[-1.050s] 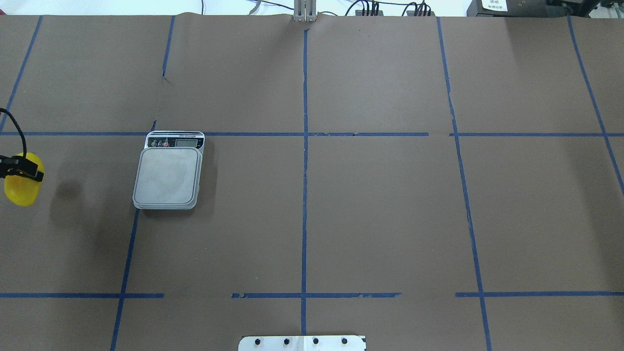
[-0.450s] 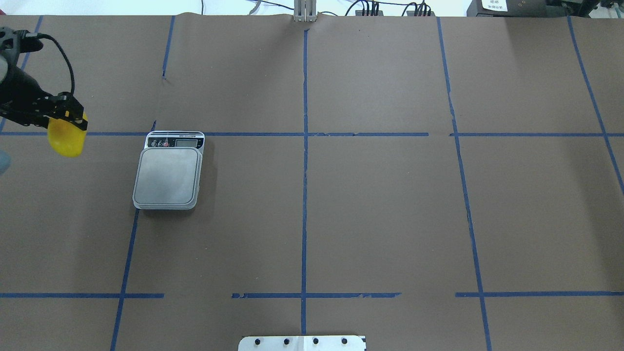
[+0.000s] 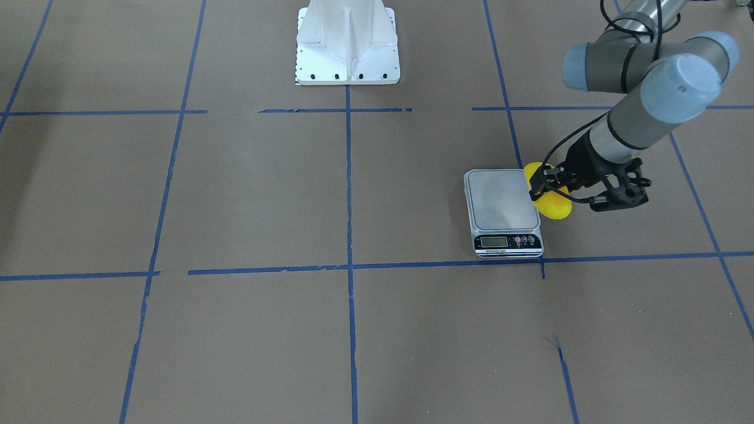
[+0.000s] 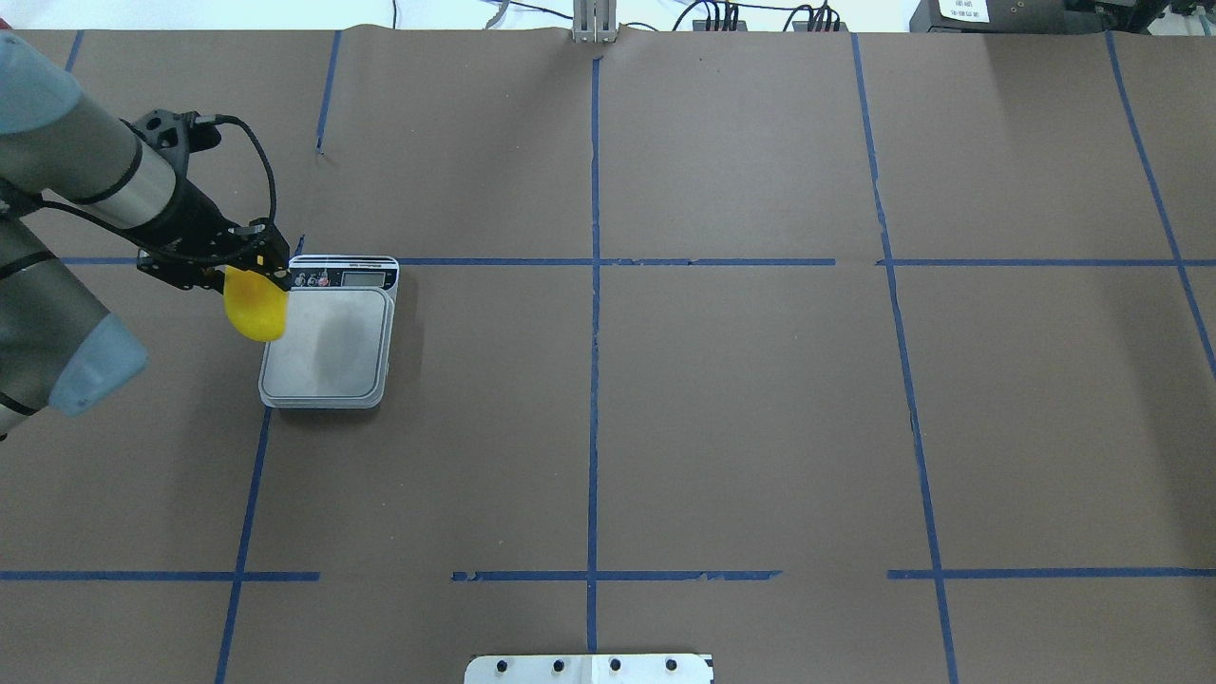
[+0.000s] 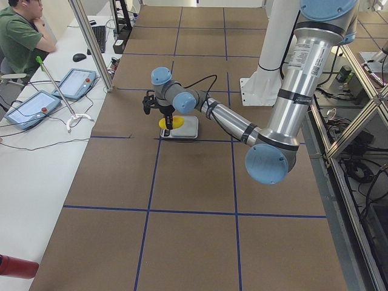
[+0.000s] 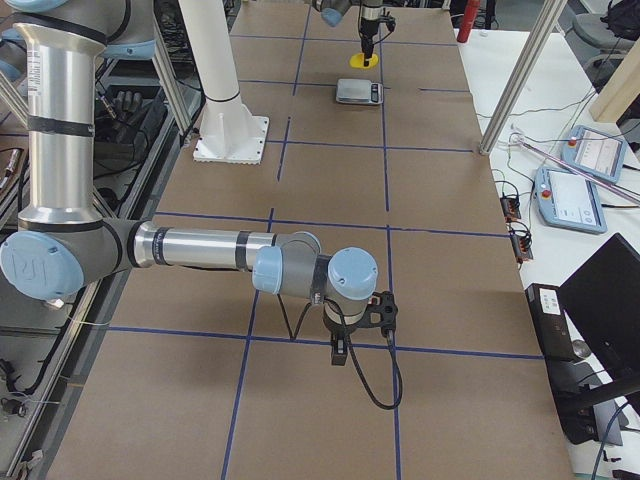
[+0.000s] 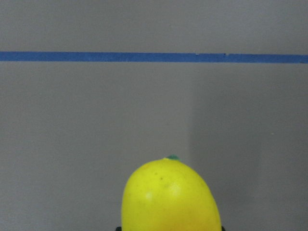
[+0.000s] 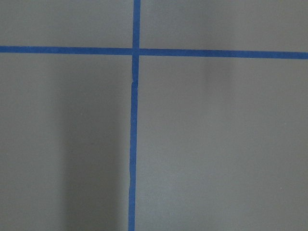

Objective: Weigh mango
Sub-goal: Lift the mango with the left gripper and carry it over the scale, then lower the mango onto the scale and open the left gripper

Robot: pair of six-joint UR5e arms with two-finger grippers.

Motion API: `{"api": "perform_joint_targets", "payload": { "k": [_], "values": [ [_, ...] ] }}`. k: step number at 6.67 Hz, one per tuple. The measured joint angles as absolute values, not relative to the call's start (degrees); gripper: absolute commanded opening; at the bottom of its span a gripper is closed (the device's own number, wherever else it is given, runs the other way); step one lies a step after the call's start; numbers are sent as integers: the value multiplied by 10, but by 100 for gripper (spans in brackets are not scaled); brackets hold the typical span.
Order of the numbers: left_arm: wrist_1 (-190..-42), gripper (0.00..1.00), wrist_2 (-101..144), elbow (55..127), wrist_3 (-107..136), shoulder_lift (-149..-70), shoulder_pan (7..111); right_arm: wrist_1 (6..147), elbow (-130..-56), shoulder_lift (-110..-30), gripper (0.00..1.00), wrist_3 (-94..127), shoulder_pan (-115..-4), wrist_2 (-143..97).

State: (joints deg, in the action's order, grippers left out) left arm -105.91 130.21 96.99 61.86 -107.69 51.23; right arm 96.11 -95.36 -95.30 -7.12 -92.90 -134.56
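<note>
The mango [image 4: 255,306], bright yellow with an orange blush, hangs in my left gripper [image 4: 256,274], which is shut on it. It is held in the air over the left edge of the grey scale [image 4: 328,344] and casts a shadow on the platform. In the front view the mango [image 3: 552,200] overlaps the right edge of the scale [image 3: 502,200], with the left gripper [image 3: 543,181] on it. The left wrist view shows the mango's tip [image 7: 171,197] over brown paper. My right gripper [image 6: 358,322] shows only in the exterior right view, high over the paper; I cannot tell its state.
The scale's display and buttons [image 4: 342,277] face the far side of the table. Brown paper with blue tape lines [image 4: 594,285] covers the table. The robot's white base [image 3: 347,41] stands at the near edge. An operator [image 5: 21,42] sits at a side desk with tablets.
My left arm has carried the mango from the table's left edge rightward to the scale's left edge. The scale has not moved.
</note>
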Motion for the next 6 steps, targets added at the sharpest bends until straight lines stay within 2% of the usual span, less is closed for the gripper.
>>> {"api": "perform_joint_targets", "payload": {
  "k": [1,2,4,6],
  "values": [
    [-1097,32,1292,946,635,-1079,498,961,-954,-953,100,-71,-929,-1346],
    [-1112,99,1284,935,637,-1080,493,961,-954,-953,100,-71,-929,-1346],
    [-1128,100,1279,934,637,-1078,493,962,-954,-953,100,-71,-929,-1346],
    [-1094,100,1283,972,608,-1068,527,961,-954,-954,100,-71,-929,-1346]
  ]
}}
